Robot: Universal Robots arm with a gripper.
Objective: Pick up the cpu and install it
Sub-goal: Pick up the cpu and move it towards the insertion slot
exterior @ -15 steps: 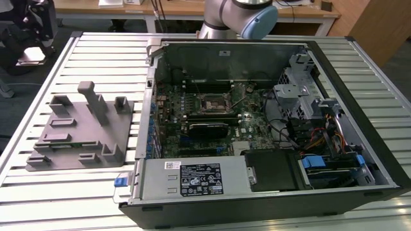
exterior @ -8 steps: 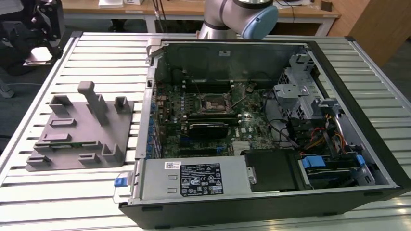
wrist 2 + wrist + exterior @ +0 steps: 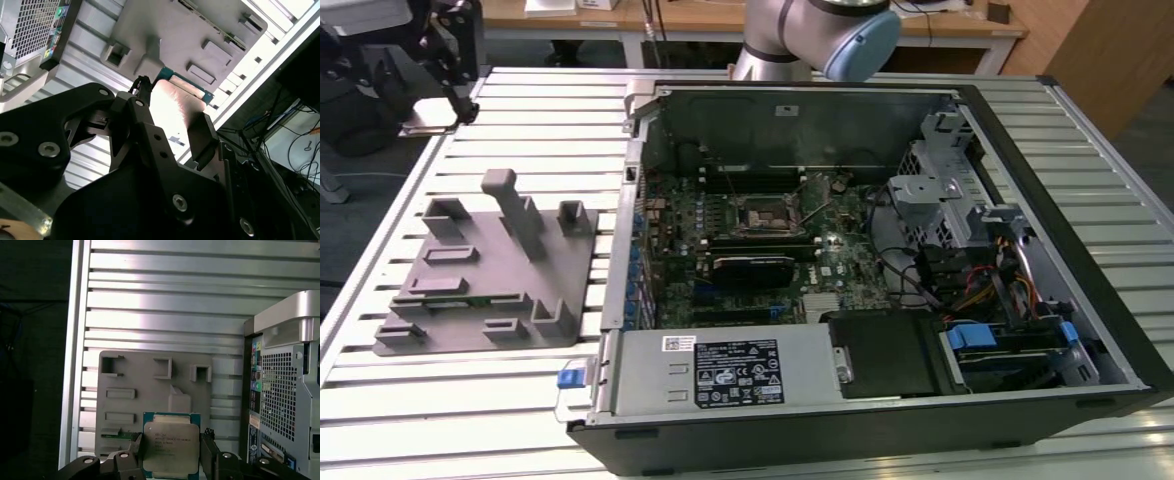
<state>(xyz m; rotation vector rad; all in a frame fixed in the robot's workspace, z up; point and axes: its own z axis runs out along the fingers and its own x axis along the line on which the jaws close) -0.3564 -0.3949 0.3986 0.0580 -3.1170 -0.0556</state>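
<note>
The cpu (image 3: 170, 446) is a flat square chip with a silver top and a green rim. It sits between the two black fingers of my gripper (image 3: 171, 449), which is shut on its opposite edges. In the second wrist view the cpu (image 3: 172, 107) shows bright between the fingers (image 3: 201, 135). It hangs above the grey plastic tray (image 3: 150, 390), over the tray's far edge. In the exterior view the dark square socket (image 3: 758, 212) lies on the motherboard inside the open computer case (image 3: 1014, 200), to the right of the tray (image 3: 480, 290).
The tray has several upright posts (image 3: 514, 205) and stands on a slatted metal table (image 3: 507, 110). The case's rear panel with a fan grille (image 3: 285, 390) is beside the tray. The arm's base (image 3: 814, 35) stands behind the case. Dark floor lies past the table edge (image 3: 75, 340).
</note>
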